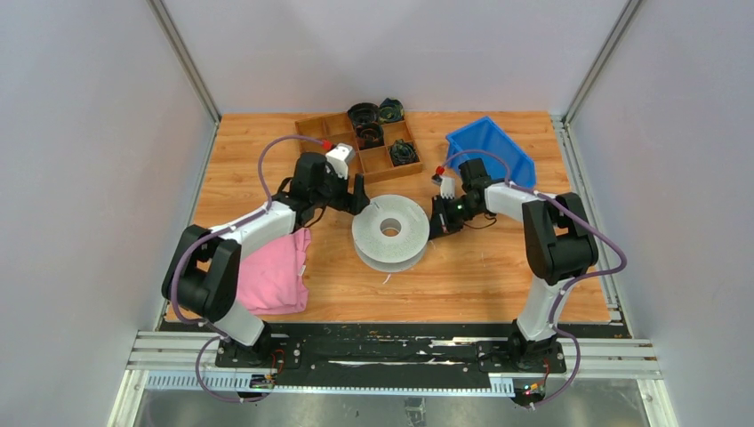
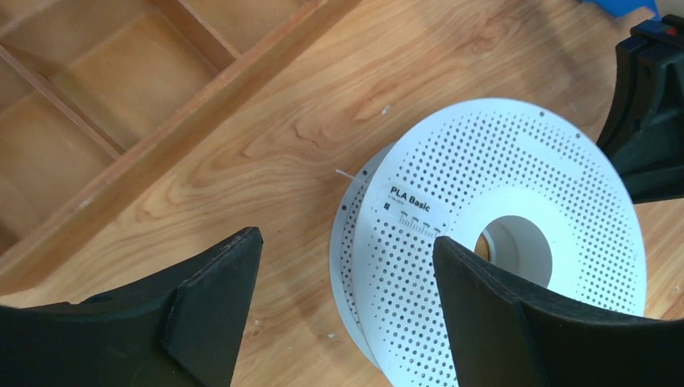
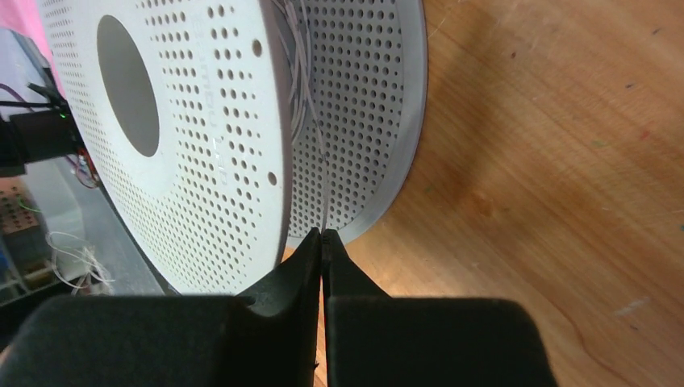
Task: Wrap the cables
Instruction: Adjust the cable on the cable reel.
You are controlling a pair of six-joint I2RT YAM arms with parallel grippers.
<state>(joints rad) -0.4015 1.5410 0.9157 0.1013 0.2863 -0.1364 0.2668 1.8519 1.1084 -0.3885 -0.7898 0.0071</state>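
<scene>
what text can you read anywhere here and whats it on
"PLA Basic": printed on the spool, left wrist view.
Small print and scale under it: too small to read.
Raised lettering on the spool's side, right wrist view: too faint to read.

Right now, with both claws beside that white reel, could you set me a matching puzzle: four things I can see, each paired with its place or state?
Things:
1. pink cloth
2. blue bin
3. left claw
4. right claw

Descriptions:
A. shut on the thin cable coming off the reel
B. far right of the table
C. open, holding nothing
D. near left of the table

Pairs: 1-D; 2-B; 3-C; 4-A
</scene>
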